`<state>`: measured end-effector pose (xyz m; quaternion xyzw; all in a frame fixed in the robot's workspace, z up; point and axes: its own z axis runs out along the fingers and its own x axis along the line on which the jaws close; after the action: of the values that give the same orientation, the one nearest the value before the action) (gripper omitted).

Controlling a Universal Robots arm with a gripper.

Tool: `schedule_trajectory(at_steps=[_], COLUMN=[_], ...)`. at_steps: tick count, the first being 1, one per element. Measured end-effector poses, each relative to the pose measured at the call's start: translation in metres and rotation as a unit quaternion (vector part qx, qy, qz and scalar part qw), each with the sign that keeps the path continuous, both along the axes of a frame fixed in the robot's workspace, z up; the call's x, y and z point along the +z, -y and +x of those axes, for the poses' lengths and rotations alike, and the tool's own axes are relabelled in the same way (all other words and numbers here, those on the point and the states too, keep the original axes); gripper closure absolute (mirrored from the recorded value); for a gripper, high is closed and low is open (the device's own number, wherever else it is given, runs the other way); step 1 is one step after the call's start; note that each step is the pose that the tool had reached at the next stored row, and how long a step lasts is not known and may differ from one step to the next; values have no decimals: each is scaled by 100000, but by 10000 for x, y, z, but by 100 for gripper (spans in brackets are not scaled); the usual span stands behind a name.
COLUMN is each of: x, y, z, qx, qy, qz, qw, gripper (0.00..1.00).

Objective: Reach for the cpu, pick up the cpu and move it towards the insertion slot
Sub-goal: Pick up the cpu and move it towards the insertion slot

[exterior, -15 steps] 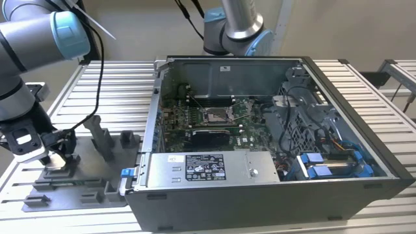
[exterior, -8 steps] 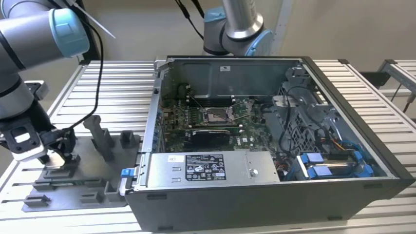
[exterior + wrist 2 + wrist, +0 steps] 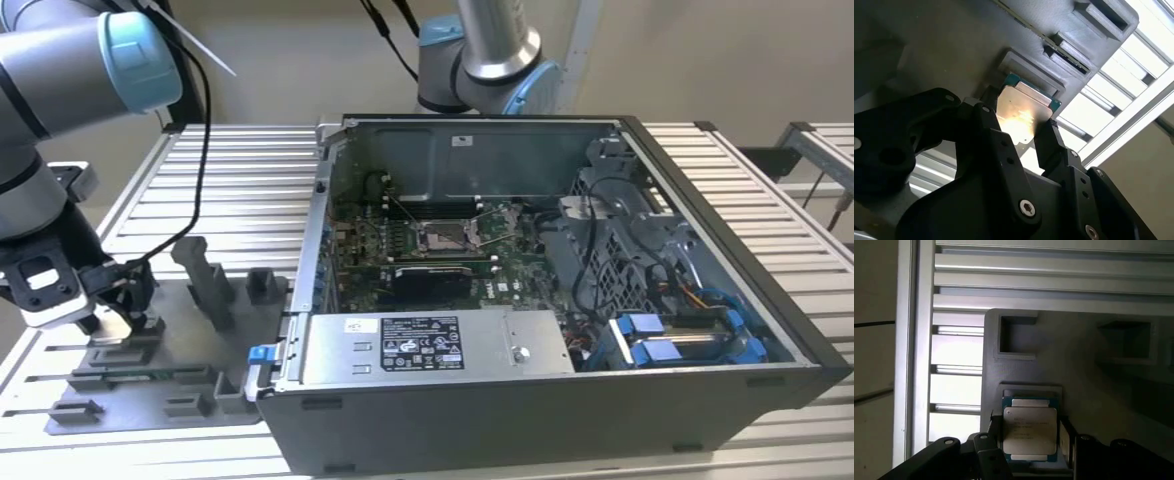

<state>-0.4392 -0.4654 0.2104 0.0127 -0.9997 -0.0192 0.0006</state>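
first wrist view: gripper [image 3: 1030, 442] pinches the cpu [image 3: 1030, 430] by two opposite edges, over grey fixture plate [image 3: 1079, 370]. exterior view: insertion slot [image 3: 443, 236] well apart.

**What you cannot see at the pick**

In the second wrist view the gripper [image 3: 1018, 131] covers the lower part of the cpu [image 3: 1026, 107], so you cannot tell whether the chip lies flat in the grey fixture [image 3: 954, 45]. In the first wrist view the cpu's near edge is hidden behind the gripper, whose body the picture's edge cuts off. In the exterior view the insertion slot [image 3: 445, 237] is too small for you to make out its lever, and the arm [image 3: 54, 90] runs out of frame.
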Motion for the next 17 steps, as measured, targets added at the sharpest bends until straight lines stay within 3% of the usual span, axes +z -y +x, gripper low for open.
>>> schedule_trajectory(at_steps=[17], x=[50], y=[0], z=[0], qx=[-1], qy=[-11], qz=[-8], qw=[100000], gripper=[100])
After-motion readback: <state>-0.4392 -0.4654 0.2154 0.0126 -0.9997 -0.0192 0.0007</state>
